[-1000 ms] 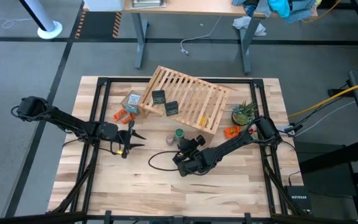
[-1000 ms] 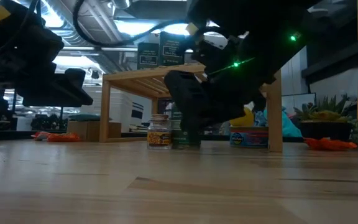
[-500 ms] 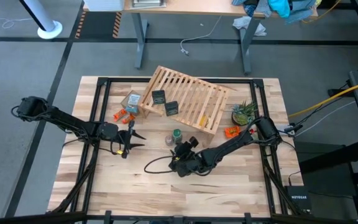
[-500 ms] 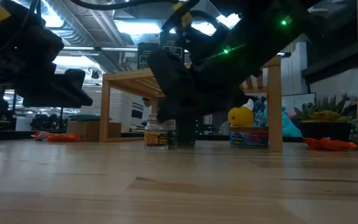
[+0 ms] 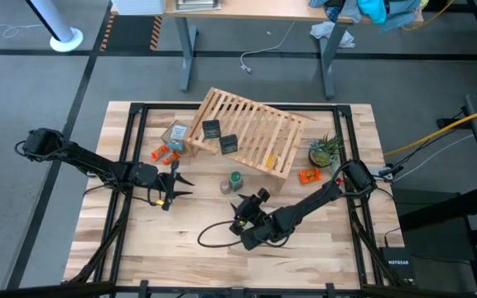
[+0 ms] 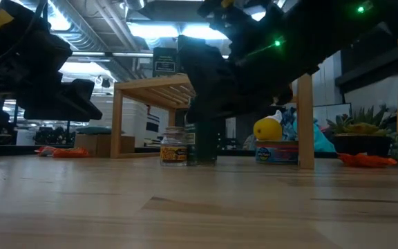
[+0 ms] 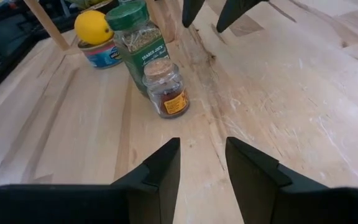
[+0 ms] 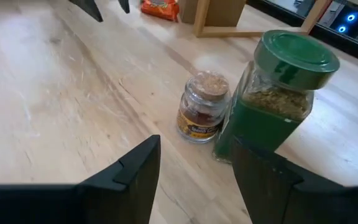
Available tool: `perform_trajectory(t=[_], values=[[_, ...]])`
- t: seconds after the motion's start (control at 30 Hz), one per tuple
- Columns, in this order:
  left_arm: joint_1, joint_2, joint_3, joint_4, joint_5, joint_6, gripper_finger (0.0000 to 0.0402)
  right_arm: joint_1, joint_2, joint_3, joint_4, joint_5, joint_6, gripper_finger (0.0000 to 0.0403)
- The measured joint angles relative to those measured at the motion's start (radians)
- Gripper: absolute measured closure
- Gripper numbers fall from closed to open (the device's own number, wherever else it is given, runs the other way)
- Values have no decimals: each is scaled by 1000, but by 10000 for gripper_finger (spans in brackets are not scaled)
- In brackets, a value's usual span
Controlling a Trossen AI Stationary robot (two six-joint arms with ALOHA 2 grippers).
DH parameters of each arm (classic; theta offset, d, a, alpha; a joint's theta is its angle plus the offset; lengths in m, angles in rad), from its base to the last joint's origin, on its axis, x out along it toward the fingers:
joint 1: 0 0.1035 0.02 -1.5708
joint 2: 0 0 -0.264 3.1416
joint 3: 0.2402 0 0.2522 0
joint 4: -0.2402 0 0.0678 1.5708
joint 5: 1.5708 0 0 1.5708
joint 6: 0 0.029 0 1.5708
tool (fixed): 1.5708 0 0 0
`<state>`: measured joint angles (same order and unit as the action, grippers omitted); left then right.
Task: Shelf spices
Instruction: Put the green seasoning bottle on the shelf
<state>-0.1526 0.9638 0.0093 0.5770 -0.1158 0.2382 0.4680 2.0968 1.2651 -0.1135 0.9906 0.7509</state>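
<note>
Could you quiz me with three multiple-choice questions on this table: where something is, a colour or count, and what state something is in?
1. Where does the green jar stand?
A. on the tabletop, beside the small glass jar
B. on top of the shelf
C. inside the cardboard box

2. How many dark jars sit on the shelf?
A. none
B. two
C. five

3. What are the right gripper fingers doing?
A. squeezing the green jar
B. standing open, holding nothing
C. gripping the shelf

Answers:
1 A, both wrist views show the two jars side by side on the wood.
2 B, the high view shows two on the slats.
3 B, the right wrist view shows bare table between the fingers, the jars beyond them.
</note>
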Motion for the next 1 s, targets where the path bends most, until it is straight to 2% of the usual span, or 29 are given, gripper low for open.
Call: perform_trajectory(t=[0.23,0.37,0.47,0.6,0.67,0.8,1.0], values=[[0,0,0,-34,0,-122,279,-12,0,0,0,-93,1,205],[0,0,0,-47,0,-132,279,-21,0,0,0,-145,0,205],[0,0,0,-47,0,-134,279,-29,0,0,0,-141,-15,205],[0,0,0,-46,0,-134,279,-60,0,0,-1,-110,-250,205],[0,0,0,-46,0,-134,279,-76,0,0,-3,-135,-295,205],[0,0,0,-46,0,-134,279,-92,-1,0,-48,-204,-167,205],[0,0,0,-46,0,-134,279,-85,-2,1,-131,-174,-24,205]])
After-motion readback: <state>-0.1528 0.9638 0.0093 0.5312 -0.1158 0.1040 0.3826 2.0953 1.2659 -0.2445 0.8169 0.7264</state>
